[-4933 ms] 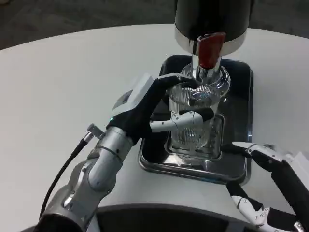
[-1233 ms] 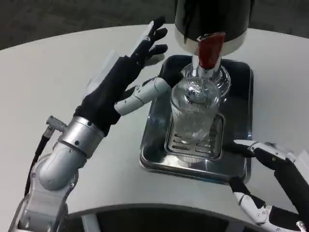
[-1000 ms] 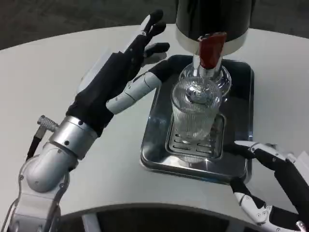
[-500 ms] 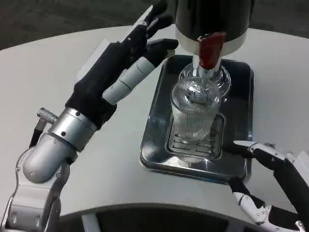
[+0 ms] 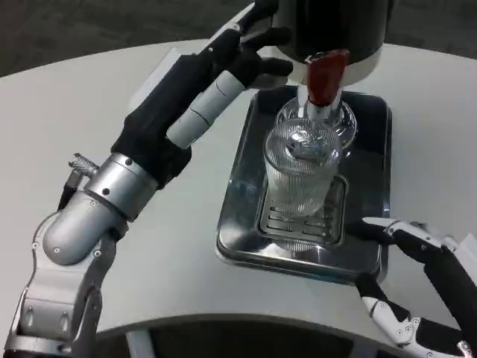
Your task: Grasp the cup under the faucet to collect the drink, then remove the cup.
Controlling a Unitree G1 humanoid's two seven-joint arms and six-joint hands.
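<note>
Ribbed clear cup [image 5: 299, 175] under the tap [image 5: 323, 78] looks rigid, slick, tippy, so wrap mid-wall; left hand [image 5: 203, 82] and right hand [image 5: 425, 283] both spread, holding nothing.

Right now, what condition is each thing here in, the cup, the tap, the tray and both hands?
cup: upright on the tray grate, under the faucet, unheld.
faucet: red lever untouched.
tray: flat on table.
left hand: raised beside the dispenser, fingers spread.
right hand: open by the tray's corner.
</note>
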